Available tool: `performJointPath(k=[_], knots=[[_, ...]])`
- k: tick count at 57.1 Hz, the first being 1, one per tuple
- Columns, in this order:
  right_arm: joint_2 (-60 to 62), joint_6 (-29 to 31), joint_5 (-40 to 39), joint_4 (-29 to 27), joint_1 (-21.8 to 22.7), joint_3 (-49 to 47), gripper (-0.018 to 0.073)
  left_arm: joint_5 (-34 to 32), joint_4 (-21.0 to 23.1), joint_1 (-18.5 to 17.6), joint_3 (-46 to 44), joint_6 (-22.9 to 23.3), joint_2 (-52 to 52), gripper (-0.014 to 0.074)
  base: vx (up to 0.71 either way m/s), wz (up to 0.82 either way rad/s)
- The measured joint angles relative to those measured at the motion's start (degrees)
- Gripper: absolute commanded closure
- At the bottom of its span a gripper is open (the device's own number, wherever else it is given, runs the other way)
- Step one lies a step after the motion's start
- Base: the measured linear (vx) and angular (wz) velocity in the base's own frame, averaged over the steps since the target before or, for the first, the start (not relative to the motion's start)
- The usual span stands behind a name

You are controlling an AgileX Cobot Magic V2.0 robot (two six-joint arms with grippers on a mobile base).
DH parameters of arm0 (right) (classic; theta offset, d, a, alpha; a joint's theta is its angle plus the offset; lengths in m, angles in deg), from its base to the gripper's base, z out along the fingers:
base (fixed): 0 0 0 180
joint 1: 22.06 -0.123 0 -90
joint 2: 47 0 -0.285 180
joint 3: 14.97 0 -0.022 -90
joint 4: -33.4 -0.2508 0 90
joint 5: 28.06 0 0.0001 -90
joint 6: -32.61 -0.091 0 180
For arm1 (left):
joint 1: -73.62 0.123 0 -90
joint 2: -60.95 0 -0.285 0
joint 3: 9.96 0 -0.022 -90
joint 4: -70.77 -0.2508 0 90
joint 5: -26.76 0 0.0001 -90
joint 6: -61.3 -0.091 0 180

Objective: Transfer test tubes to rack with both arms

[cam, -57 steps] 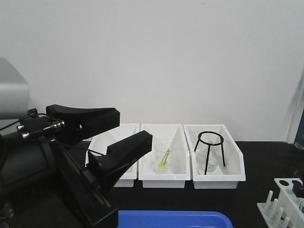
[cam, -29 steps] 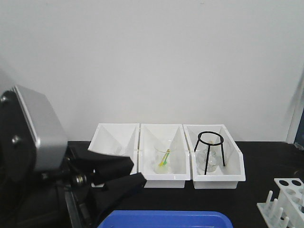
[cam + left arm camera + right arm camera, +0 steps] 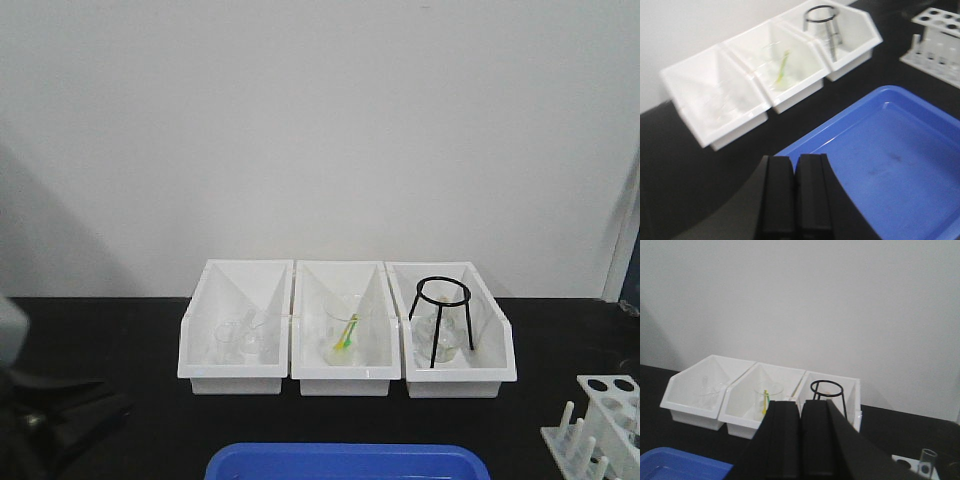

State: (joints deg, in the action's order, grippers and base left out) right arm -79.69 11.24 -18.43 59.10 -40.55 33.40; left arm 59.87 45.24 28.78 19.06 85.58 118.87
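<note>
the left gripper [image 3: 796,165] shows in its own wrist view with both black fingers [image 3: 778,195] pressed flat together, no gap between them and nothing held. the right gripper [image 3: 800,407] looks the same in its wrist view, its two long wedge-shaped fingers [image 3: 817,440] side by side and touching along their length, pointing up and forward. in the front view only a dark, blurred part of the left arm [image 3: 50,420] sits low at the left edge, its shape hard to make out.

Three white bins [image 3: 345,330] block the far counter [image 3: 100,340]; the blue tray [image 3: 345,462] fills the near middle, rack [image 3: 600,425] near right; bare counter lies between.
</note>
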Motion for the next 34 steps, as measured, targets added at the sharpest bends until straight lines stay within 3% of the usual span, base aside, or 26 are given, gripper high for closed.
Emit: performJointPath(k=[4, 11, 22, 34], knots=[[0.00, -0.06, 0.40, -0.02, -2.06, 0.00, 0.0567, 0.43, -3.34, 0.22, 4.98, 5.81, -4.78, 0.0617, 0.00, 0.00], [0.00, -0.06, 0.97, -0.07, -3.48, 0.00, 0.0566, 0.37, -5.69, 0.29, 12.45, 9.96, -14.03, 0.0617, 0.00, 0.00], [0.00, -0.06, 1.61, -0.19, -3.65, 0.00, 0.0566, 0.12, -6.18, 0.29, 17.47, 10.65, -24.39, 0.0617, 0.00, 0.00], [0.00, -0.06, 1.61, -0.23, -3.65, 0.00, 0.0566, 1.70, -6.34, 0.29, 17.59, 10.65, -28.17, 0.0617, 0.00, 0.00]])
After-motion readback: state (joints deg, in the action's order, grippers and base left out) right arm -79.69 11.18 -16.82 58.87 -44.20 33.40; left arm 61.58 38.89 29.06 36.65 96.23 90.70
